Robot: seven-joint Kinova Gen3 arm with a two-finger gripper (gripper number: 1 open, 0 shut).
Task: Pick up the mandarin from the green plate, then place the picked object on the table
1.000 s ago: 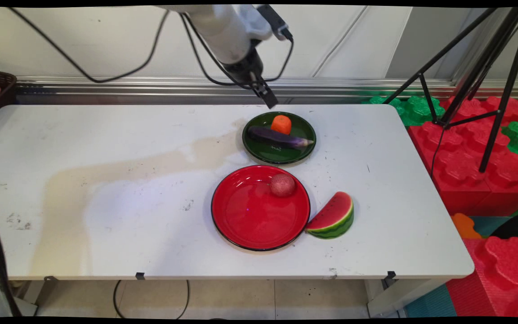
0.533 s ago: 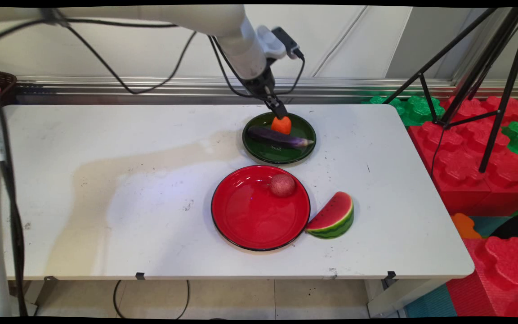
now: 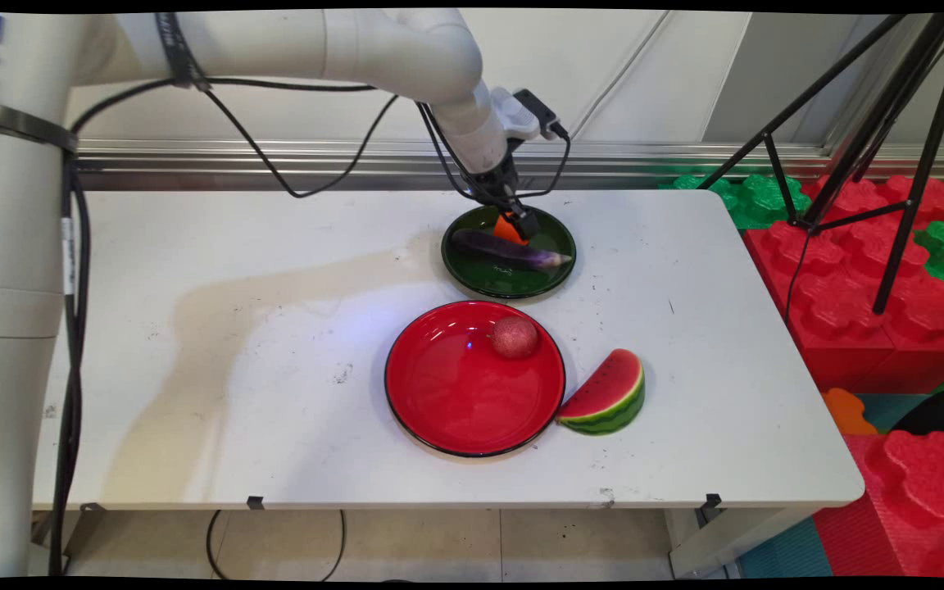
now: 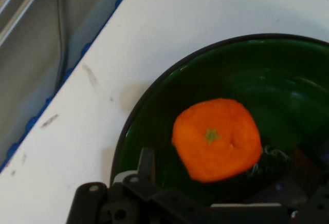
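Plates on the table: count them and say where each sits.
2. The green plate sits toward the table's far edge, under the claw. The red plate sits nearer the camera, beside the watermelon slice. None seem hidden.

Main high, wide; hand close; share green plate.

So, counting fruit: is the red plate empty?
No. The glossy red plate holds one small round red fruit near its far rim.

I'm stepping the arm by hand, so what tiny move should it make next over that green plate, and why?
Probably ease straight down a little. The gripper sits just above the orange piece on the green plate, beside the eggplant; the hand view shows the piece ahead of it, not yet enclosed.
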